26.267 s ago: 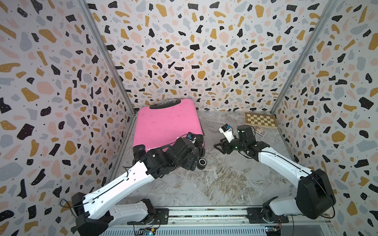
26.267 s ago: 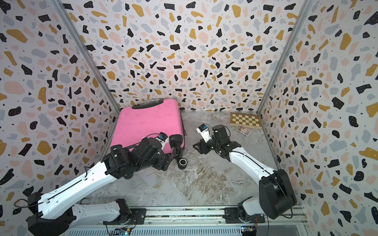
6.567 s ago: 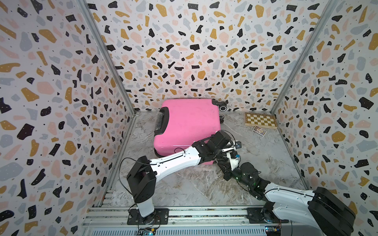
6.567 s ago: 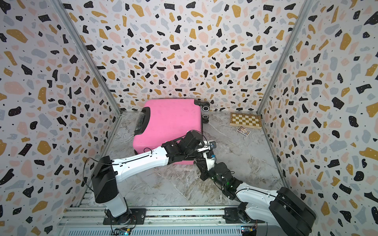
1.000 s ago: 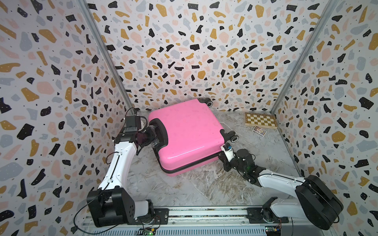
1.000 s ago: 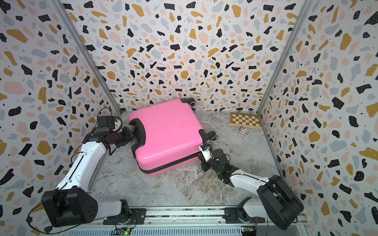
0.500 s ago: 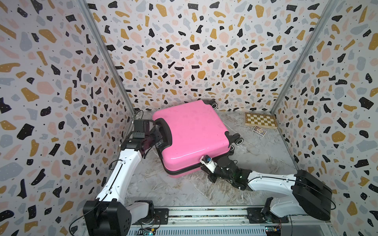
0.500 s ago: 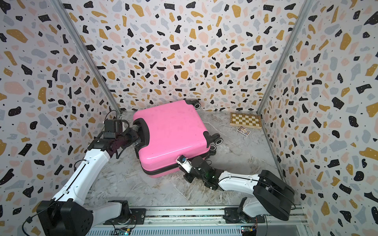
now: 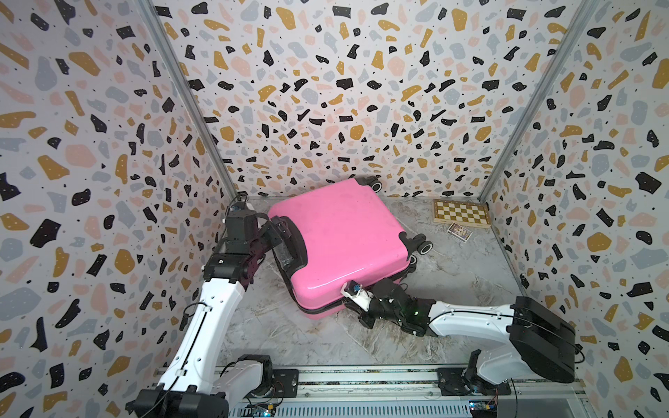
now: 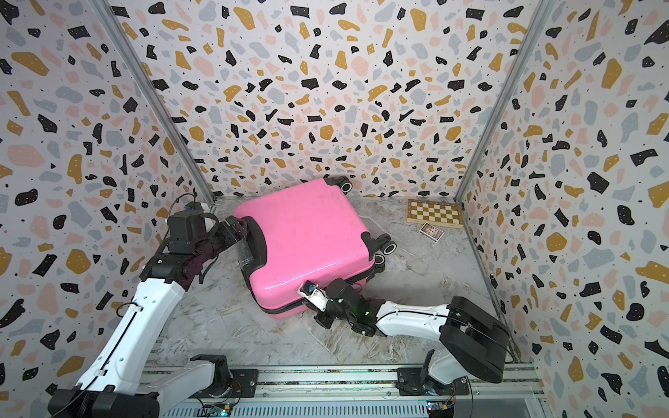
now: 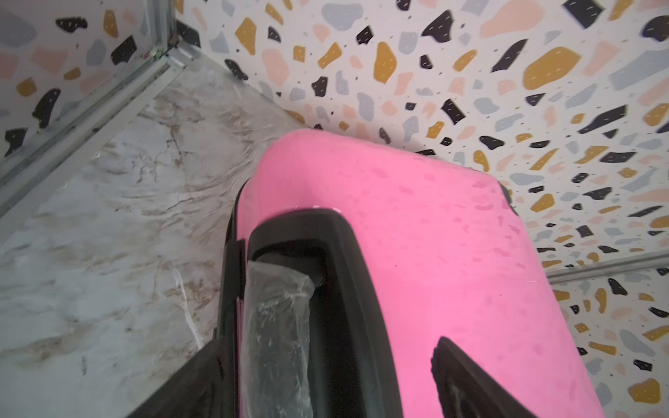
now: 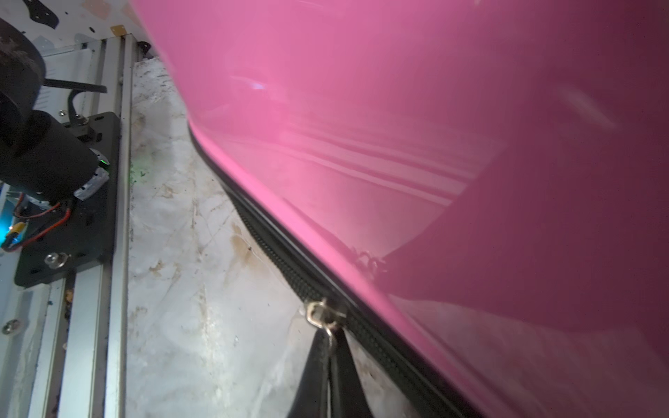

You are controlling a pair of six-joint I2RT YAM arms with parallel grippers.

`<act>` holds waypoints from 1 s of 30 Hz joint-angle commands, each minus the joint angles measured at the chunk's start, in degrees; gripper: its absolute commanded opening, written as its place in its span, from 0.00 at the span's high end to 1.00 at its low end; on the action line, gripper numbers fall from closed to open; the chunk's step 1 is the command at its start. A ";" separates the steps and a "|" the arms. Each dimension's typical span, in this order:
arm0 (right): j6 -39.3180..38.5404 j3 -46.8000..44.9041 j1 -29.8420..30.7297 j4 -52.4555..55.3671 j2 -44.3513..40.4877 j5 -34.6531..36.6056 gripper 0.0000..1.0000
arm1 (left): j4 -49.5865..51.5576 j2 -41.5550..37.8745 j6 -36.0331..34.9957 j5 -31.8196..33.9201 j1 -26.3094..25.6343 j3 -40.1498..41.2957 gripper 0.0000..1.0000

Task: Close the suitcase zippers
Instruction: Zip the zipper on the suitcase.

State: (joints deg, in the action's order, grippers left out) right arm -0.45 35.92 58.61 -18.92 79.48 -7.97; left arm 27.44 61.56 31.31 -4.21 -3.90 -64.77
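Observation:
The pink suitcase (image 9: 340,239) lies flat on the floor in both top views, its black handle (image 9: 294,246) towards the left wall. My left gripper (image 9: 278,234) is at that handle. In the left wrist view it (image 11: 329,347) stands open, its fingers (image 11: 467,383) wide apart on either side of the plastic-wrapped handle (image 11: 275,325). The zippers' black band (image 12: 289,267) runs along the seam under the near shell. My right gripper (image 12: 327,343) is shut on the small metal zipper pull (image 12: 322,315), low at the suitcase's front edge (image 9: 349,307).
A wooden chessboard (image 9: 461,213) and a small card box (image 9: 459,231) lie at the back right corner. The suitcase's wheels (image 9: 421,248) point right. The left wall is close behind my left arm. A metal rail (image 9: 362,380) runs along the front.
My left gripper has opened off the handle. The right gripper has moved left along the front seam with the pull, and the suitcase has turned slightly.

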 commanded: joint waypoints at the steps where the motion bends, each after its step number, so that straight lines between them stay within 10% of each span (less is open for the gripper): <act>1: 0.71 -3.05 -6.95 -2.10 -8.98 -0.32 1.00 | 1.76 -0.76 -18.35 -7.84 0.00 -2.72 0.06; 16: 3.75 -6.28 -24.95 4.35 -13.59 -4.34 1.00 | 23.98 3.17 -78.53 -29.41 -4.89 -7.25 0.25; 30: 4.83 -5.74 -24.95 3.36 -12.12 -5.37 1.00 | 22.59 15.23 -91.65 -18.25 -16.46 -8.95 0.31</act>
State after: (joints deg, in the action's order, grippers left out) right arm 3.84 27.92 33.69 -12.58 67.72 -12.34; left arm 49.30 76.53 -55.64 -25.02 -19.57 -73.12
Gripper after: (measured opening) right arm 0.062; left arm 0.693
